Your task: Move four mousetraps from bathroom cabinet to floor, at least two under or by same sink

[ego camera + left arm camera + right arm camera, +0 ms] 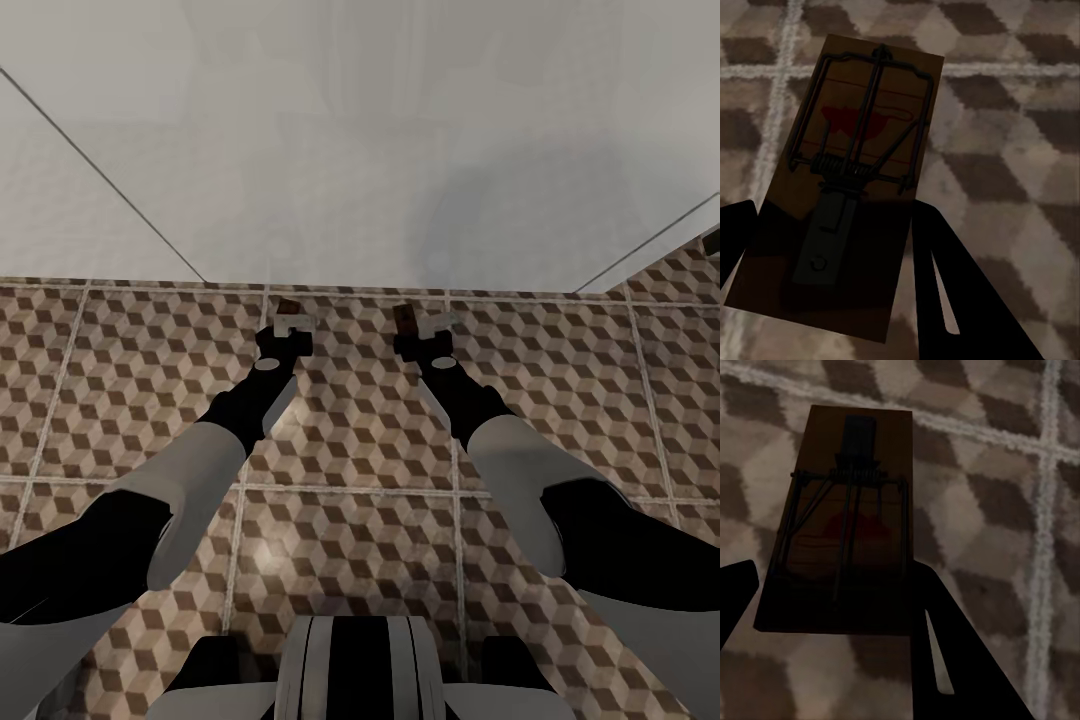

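Observation:
Both arms reach forward, low over the bathroom floor (360,450) of brown, beige and white cube-pattern tiles. My left gripper (290,328) is shut on a mousetrap (283,306). In the left wrist view this mousetrap (851,172) is a brown board with a red mark and a dark spring bar, held between the dark fingers (960,285) just above the tiles. My right gripper (422,328) is shut on a second mousetrap (405,318). That mousetrap (844,525) sits between its fingers (945,645), also over the tiles. The cabinet is out of view.
A pale white surface (360,150) with thin diagonal seams rises right beyond the grippers, meeting the floor at a straight edge. A small dark brown object (712,241) peeks in at the right edge. Open tiled floor lies on both sides of the arms.

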Controlling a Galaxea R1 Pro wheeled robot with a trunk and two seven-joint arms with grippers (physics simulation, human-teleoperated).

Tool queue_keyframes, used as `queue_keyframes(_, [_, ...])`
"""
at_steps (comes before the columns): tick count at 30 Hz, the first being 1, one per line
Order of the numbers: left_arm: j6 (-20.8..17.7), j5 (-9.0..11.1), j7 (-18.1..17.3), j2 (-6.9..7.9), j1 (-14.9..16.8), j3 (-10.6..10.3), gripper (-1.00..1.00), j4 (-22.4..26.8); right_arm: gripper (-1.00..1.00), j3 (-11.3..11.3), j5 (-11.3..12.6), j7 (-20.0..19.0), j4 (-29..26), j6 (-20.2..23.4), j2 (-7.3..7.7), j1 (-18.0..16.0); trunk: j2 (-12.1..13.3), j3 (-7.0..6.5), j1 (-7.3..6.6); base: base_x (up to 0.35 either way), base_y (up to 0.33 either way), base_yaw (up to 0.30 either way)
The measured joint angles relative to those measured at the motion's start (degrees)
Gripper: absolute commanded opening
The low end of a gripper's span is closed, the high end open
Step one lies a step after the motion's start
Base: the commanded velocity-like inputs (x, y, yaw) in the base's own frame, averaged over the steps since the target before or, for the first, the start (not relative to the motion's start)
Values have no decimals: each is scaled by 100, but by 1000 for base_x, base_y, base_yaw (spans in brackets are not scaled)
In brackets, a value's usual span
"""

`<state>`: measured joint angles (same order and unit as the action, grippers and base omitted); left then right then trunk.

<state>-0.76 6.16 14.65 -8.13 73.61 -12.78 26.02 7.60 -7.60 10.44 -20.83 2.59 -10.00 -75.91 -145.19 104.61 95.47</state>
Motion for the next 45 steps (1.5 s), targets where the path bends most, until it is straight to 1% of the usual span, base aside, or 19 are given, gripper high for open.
queue_keyframes(45, [-1,0,-2,-10,-3,-7,-100,-98,-100,19,-9,4,-9,-28,0,7,0,0,0,0,0,0])
